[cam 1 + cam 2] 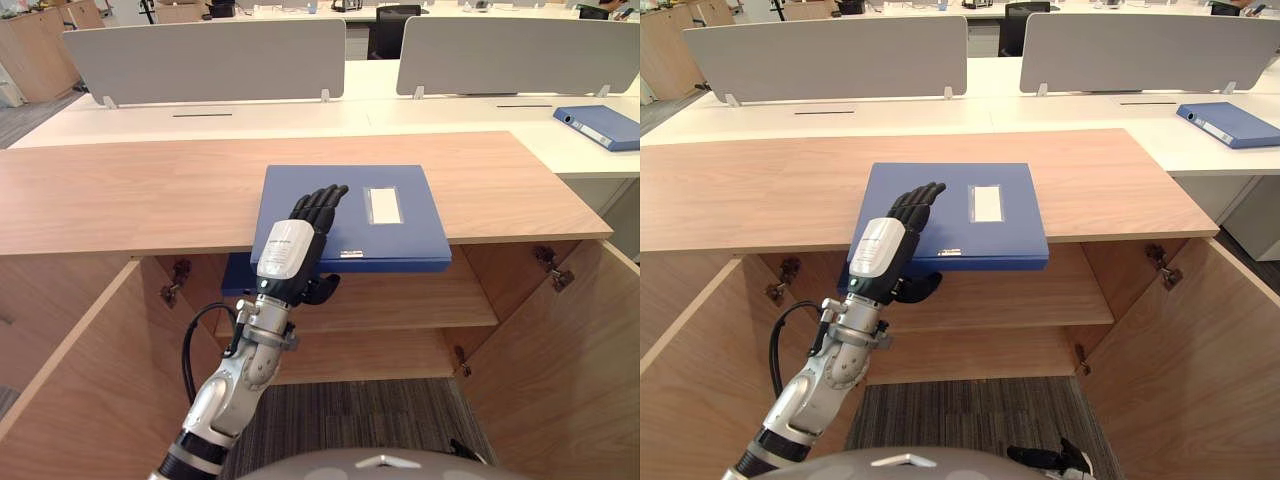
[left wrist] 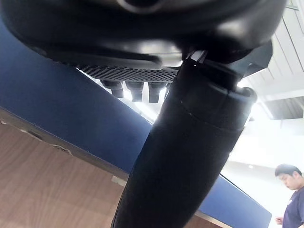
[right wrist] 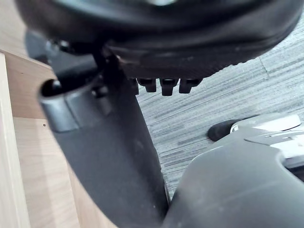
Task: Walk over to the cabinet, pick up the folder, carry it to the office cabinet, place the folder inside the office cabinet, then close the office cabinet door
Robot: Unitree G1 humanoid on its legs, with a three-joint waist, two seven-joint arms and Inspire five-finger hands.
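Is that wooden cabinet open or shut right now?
Open. On the cabinet, the left door and right door stand swung outward, baring the shelf inside.

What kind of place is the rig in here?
Most likely an open-plan office: rows of white desks with grey divider screens, an office chair behind them, and a wooden cabinet with a blue folder on top.
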